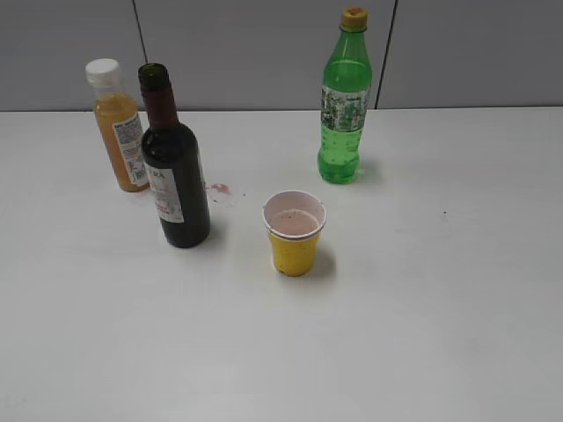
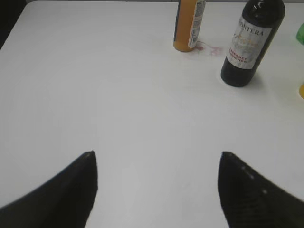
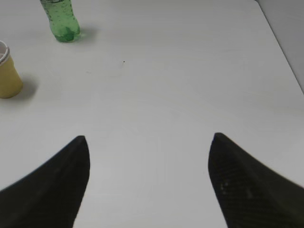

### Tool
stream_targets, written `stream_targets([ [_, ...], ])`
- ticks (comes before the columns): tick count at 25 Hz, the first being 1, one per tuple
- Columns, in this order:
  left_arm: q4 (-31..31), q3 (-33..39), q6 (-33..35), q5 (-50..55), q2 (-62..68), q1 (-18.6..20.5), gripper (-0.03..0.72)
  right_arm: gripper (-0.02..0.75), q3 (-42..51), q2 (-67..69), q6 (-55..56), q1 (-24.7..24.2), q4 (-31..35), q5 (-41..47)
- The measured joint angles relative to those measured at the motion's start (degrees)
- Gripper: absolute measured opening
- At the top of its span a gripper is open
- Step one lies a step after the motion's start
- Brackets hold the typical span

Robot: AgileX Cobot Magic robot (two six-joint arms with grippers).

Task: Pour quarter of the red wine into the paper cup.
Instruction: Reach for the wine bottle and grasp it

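Observation:
The dark wine bottle (image 1: pixel 174 176) with a white label stands upright and uncapped, left of centre on the white table; it also shows in the left wrist view (image 2: pixel 249 42). The yellow paper cup (image 1: pixel 294 234), pink-stained inside, stands to its right and shows in the right wrist view (image 3: pixel 7 73). My left gripper (image 2: pixel 156 154) is open and empty over bare table, well short of the wine bottle. My right gripper (image 3: pixel 148 137) is open and empty, far right of the cup. Neither gripper shows in the exterior view.
An orange juice bottle (image 1: pixel 119 127) with a white cap stands behind the wine bottle on the left. A green soda bottle (image 1: pixel 344 101) with a yellow cap stands at the back. A small pink stain (image 1: pixel 220 188) marks the table (image 1: pixel 422 308) near the wine bottle.

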Motion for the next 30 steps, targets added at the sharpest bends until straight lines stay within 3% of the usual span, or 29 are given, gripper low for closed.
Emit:
stream_targets([
  [11, -0.06, 0.00, 0.00, -0.01, 0.00, 0.00, 0.584, 0.591, 0.00, 0.00, 0.00, 0.00, 0.00, -0.07],
  [17, -3.58, -1.33, 0.83, -2.68, 3.64, 0.00, 0.679, 0.591, 0.00, 0.00, 0.00, 0.00, 0.00, -0.07],
  [24, -8.86, -1.29, 12.23, -19.03, 12.84, 0.00, 0.688, 0.591, 0.00, 0.00, 0.00, 0.00, 0.00, -0.07],
  [27, -13.57, 2.68, 18.58, -31.92, 18.10, 0.00, 0.687, 0.591, 0.00, 0.00, 0.00, 0.00, 0.00, -0.07],
  [30, -15.66, 7.41, 20.12, -42.77, 24.73, 0.00, 0.682, 0.591, 0.00, 0.00, 0.00, 0.00, 0.00, -0.07],
])
